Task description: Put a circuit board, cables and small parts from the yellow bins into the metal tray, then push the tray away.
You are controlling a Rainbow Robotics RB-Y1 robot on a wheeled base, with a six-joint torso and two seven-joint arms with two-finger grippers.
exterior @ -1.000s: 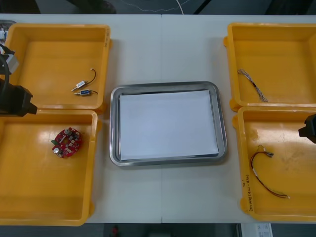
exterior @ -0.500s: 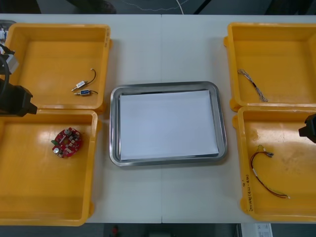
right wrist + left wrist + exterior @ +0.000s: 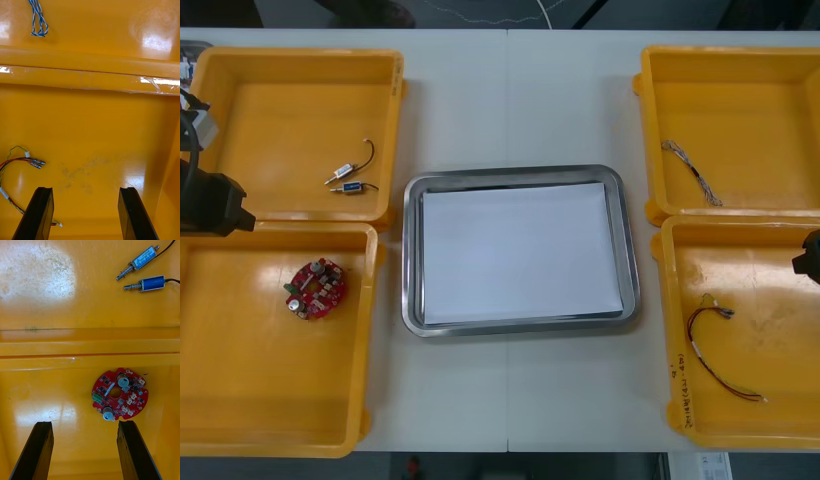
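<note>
A round red circuit board [image 3: 316,288] lies in the near left yellow bin [image 3: 260,390]. My left gripper [image 3: 84,423] hovers open above that bin's floor, the circuit board [image 3: 119,394] just beyond its fingertips, nearer one finger. Two small metal parts [image 3: 144,270] with black leads lie in the far left bin. My right gripper [image 3: 85,189] is open over the near right bin [image 3: 780,410], with a red and yellow cable [image 3: 18,161] beside one finger. A twisted blue and white cable [image 3: 692,172] rests in the far right bin. The metal tray [image 3: 412,250] is white inside.
The left arm [image 3: 210,200] sits at the table's left edge over the wall between the two left bins. The right arm [image 3: 810,258] shows at the right edge. Bin walls [image 3: 90,71] stand between near and far bins on each side.
The right arm has drawn slightly toward the right edge of the front view. The left arm and all objects have stayed put.
</note>
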